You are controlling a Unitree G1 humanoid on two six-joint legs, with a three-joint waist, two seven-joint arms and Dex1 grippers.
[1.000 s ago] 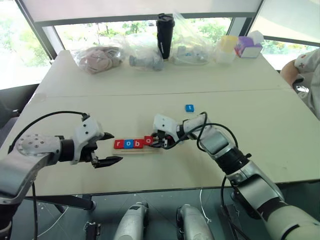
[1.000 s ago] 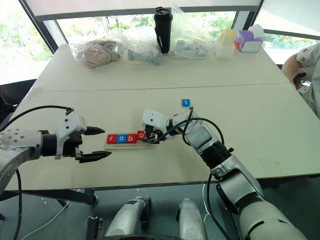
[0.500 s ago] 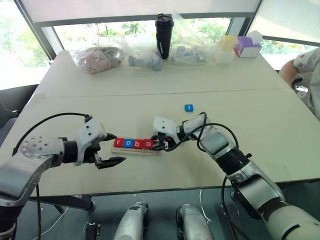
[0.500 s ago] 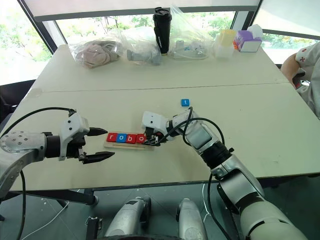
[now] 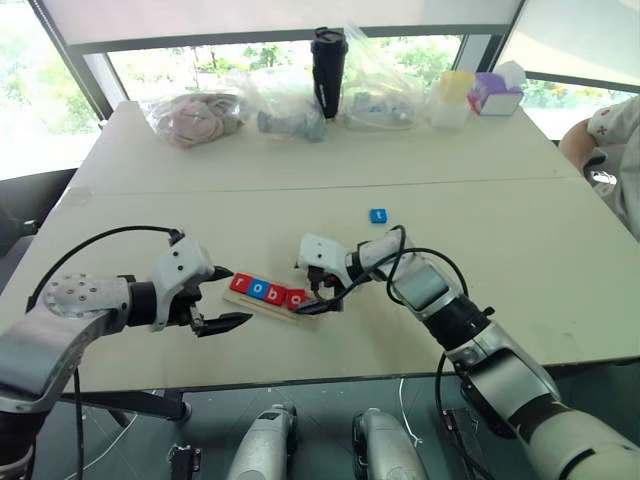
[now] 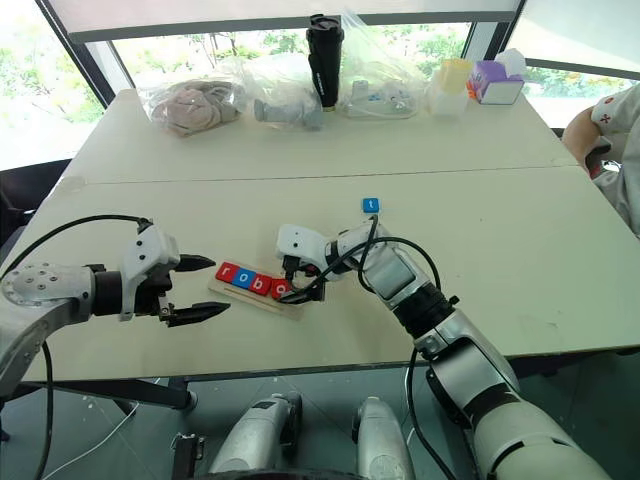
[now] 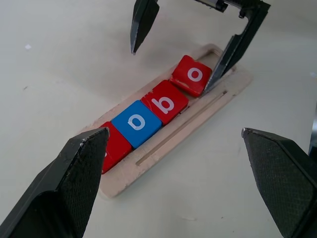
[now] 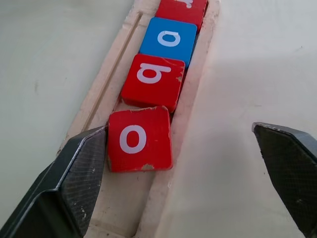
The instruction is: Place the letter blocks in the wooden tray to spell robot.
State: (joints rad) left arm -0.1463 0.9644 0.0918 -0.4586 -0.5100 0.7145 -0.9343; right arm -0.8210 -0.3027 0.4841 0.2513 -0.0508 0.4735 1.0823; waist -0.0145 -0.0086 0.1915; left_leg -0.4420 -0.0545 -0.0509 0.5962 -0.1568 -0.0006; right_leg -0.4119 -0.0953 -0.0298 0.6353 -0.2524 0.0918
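Four letter blocks lie in the wooden tray (image 5: 262, 305) at the lower centre of the head view: the red r at the left end (image 7: 115, 146), the blue o (image 7: 136, 123), the red b (image 7: 165, 102) and the red o (image 7: 192, 74). That last one sits slightly askew, its far corner riding toward the tray's rim rather than flat in the channel. The right hand (image 7: 190, 47) hangs over it with its fingers spread wide; one fingertip stands touching or just beside the block's edge, the other well clear. By my reading the step in hand is settling this fourth letter, so a gentle nudge along the channel toward the b should square it and leave room at the tray's end. The blue t (image 5: 378, 215) lies alone on the desk (image 5: 520, 250), up and to the right of the tray, and is the one block left to bring. The left hand (image 5: 222, 297) hovers just beside the tray's left end, fingers also spread and empty, angled down across the desk toward the tray, well placed to brace the tray if it slides.
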